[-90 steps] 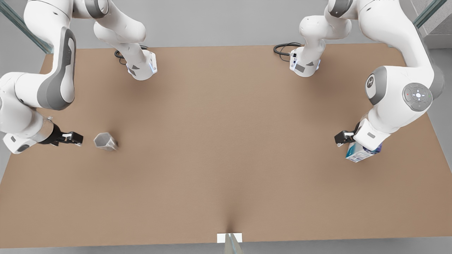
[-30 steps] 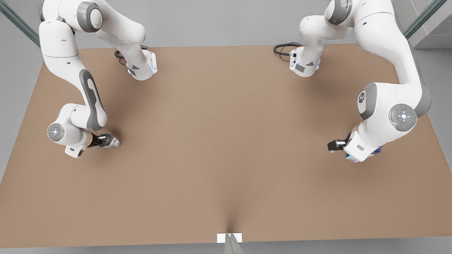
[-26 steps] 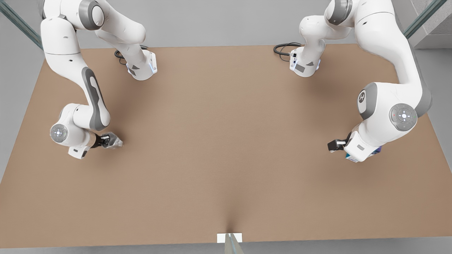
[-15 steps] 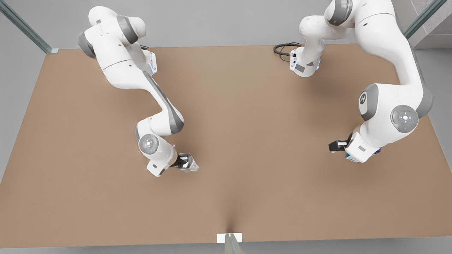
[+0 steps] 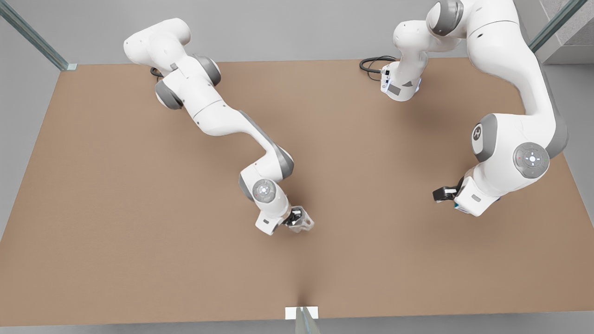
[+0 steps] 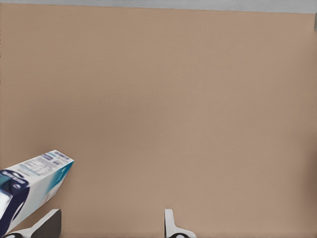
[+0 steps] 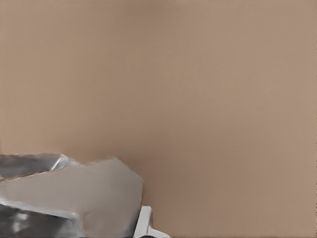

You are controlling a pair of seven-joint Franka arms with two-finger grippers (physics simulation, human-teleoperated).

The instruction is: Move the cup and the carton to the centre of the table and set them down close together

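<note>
The risk sits on the front view's right. There the left gripper (image 5: pixel 442 194) has its jaws spread wide and empty, and the carton (image 6: pixel 34 186) is not between them. In the left wrist view it lies off to the outer side of one fingertip (image 6: pixel 47 223), tilted and just beside it. If the jaws close from here they would likely meet on nothing, or the near finger could nudge the carton and knock it over. The arm probably needs to shift sideways first so that the carton sits in the gap.

Near the middle of the front view, a little below centre, the right gripper (image 5: pixel 296 219) has its jaws clamped on the cup (image 5: pixel 305 223). In the right wrist view the faceted grey wall sits hard against one white fingertip (image 7: pixel 145 224). The grip looks to be on an angled facet near the rim, so the cup could twist or slip on release. Whether it touches the surface (image 5: pixel 139 232) cannot be told.
</note>
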